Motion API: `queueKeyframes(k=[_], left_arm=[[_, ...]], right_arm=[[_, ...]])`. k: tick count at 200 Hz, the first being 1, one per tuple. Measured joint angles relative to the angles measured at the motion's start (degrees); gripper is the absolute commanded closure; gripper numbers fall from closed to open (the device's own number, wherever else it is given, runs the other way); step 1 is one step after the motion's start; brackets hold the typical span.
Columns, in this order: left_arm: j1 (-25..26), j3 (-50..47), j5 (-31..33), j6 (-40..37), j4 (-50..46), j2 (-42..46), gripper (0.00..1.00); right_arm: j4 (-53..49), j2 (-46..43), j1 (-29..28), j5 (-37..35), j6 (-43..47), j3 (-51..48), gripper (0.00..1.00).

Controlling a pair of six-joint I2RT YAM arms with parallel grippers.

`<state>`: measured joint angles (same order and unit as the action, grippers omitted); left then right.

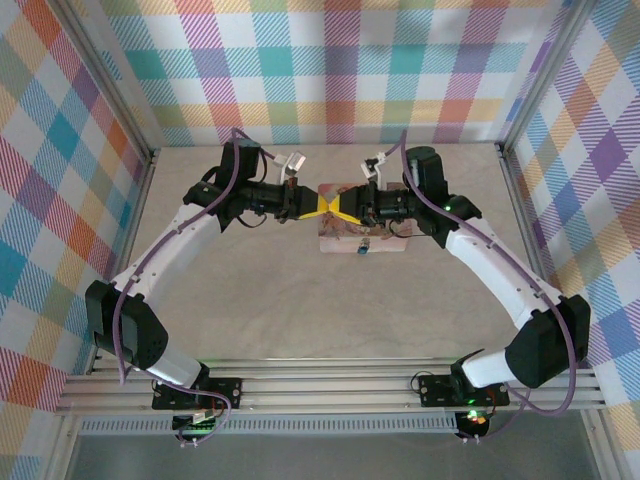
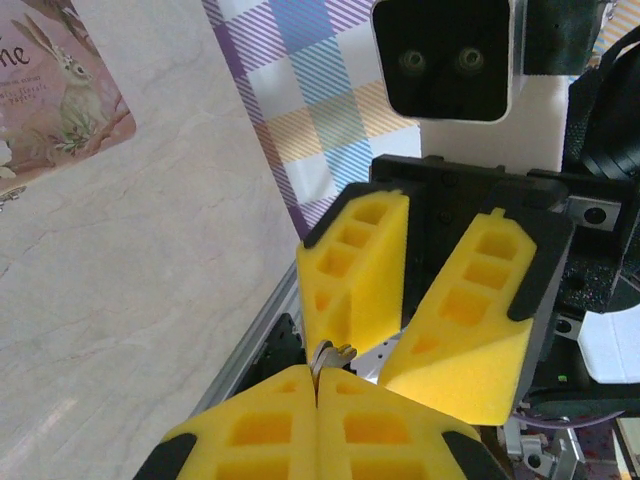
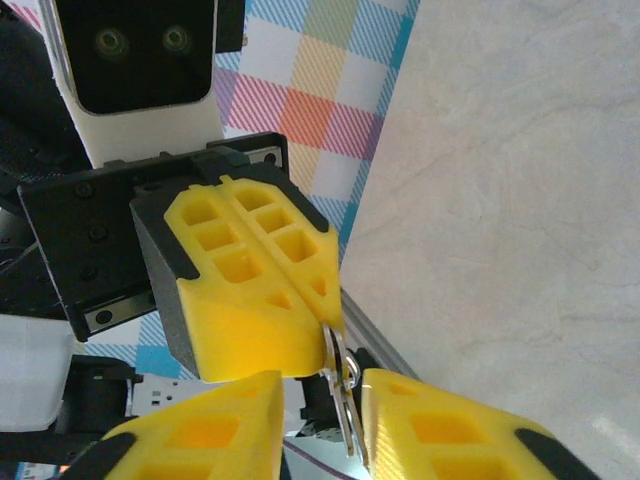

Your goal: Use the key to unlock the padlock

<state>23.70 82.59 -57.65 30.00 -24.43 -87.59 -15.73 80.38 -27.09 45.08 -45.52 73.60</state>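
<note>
Above the box [image 1: 390, 243]: both pincers meet tip to tip over the middle of the counter [image 1: 300, 310], toward its far side.
Left pincer [image 2: 316, 385]: clamped tight on the key [image 3: 341, 368], fingers flush together, with the key's free end poking out past their tips toward the right arm.
Right pincer [image 3: 322, 390]: jaws apart, one on each side of the key. The key lies in the gap, nearer one finger, and I cannot tell whether it touches that finger. No grip by this pincer is evident.
Key: thin grey metal, held in the air between the two arms. Which end the left pincer covers is too small to tell.
Padlock [image 1: 364, 249]: small blue body at the near edge of the box, nearer and to the right of the pincer tips, with nothing touching it. Its shackle is too small to read.
Step in hand: by my reading, a pass of the key from left to right, or a regrip. Insertion has not yet begun.
Next move calls for: the right jaws to close squarely on the exposed part, and the left to let go only once that hold is firm. Then the blade must be aimed at the keyhole, and the padlock will likely need steadying by the free pincer.
Risk: so small a key could twist or drop in the swap.
</note>
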Motion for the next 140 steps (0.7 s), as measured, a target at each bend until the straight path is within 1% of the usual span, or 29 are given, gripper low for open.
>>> queueKeyframes(k=[13,22,33,54,57,63,75,80,86,96,122,140], left_arm=[[0.0,-0.04,0.26,0.46,0.22,0.0,1.0],[0.0,-0.07,0.5,0.59,0.46,0.0,1.0],[-0.02,-0.22,0.74,0.66,0.61,0.0,1.0],[-0.02,-0.57,0.72,0.61,0.55,0.0,1.0],[0.0,-0.61,0.74,0.61,0.55,0.0,0.98],[0.0,-0.66,0.74,0.48,0.52,0.02,0.91],[-0.02,-0.66,1.33,-0.37,0.35,0.28,0.68],[-0.02,-0.68,1.9,-1.29,0.04,0.5,0.61],[-0.15,-0.7,2.62,-1.75,-0.63,0.85,0.56],[-0.57,-0.74,4.17,-2.97,-1.77,1.68,0.53],[-1.95,-1.44,7.65,-8.68,-2.67,5.51,0.53],[-2.25,-1.68,7.78,-13.35,-2.64,8.41,0.54]], right_arm=[[-0.15,0.22,0.0,0.26,0.24,0.0,0.92],[-0.42,0.48,0.0,0.57,-0.02,0.0,0.96],[-0.35,0.57,0.02,0.63,0.55,0.0,1.0],[-2.08,0.72,0.02,0.46,1.86,0.46,1.0],[-2.43,0.83,0.0,0.44,2.1,0.72,1.0],[-3.65,1.16,0.02,0.44,2.82,1.49,1.0],[-6.21,2.12,0.13,0.79,4.46,3.41,1.0],[-7.58,2.6,0.17,1.09,5.42,4.46,1.0],[-9.38,3.23,0.35,1.53,6.6,5.92,1.0],[-13.42,4.31,0.55,2.25,9.07,8.98,1.0],[-27.26,8.76,0.83,3.54,19.26,20.28,1.0],[-37.9,12.31,0.83,3.56,27.34,27.93,1.0]])
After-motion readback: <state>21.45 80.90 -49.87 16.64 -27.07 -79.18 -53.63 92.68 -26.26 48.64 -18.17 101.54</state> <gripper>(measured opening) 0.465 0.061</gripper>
